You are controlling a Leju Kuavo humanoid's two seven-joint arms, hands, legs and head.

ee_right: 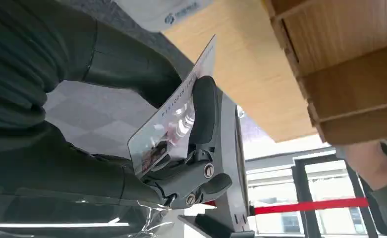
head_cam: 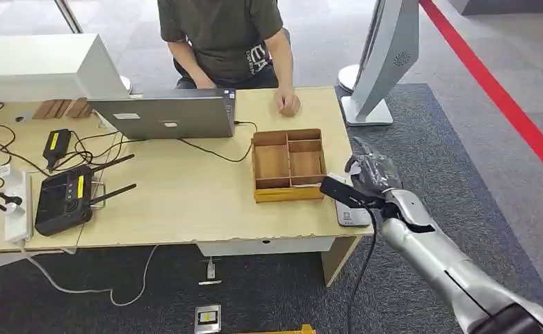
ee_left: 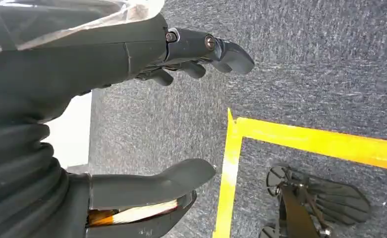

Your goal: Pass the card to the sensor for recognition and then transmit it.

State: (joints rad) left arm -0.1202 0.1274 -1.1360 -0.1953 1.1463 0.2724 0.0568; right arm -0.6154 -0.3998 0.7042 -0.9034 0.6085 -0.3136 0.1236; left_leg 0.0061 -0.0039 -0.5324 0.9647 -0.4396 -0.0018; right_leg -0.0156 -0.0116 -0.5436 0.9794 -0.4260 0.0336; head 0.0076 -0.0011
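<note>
The right hand [head_cam: 369, 182] pinches a glossy printed plastic card [ee_right: 174, 111] between its thumb and dark fingers [ee_right: 203, 111], holding it over the right front corner of the light wooden desk [head_cam: 185, 195], just beside the brown compartmented wooden tray [head_cam: 288, 164] and above a flat grey sensor pad [head_cam: 352, 216]. The left hand [ee_left: 146, 54] hangs above grey carpet [ee_left: 305, 59], fingers spread, holding nothing. A person in a dark shirt [head_cam: 220, 35] sits behind a grey laptop [head_cam: 164, 115].

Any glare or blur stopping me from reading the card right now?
Right wrist view: the card in the right hand is sharp, but reflections wash over its face and bright windows behind blow out. Head view: evenly lit, the card too small to read. Left wrist view: the left hand is in focus over grey carpet.
</note>
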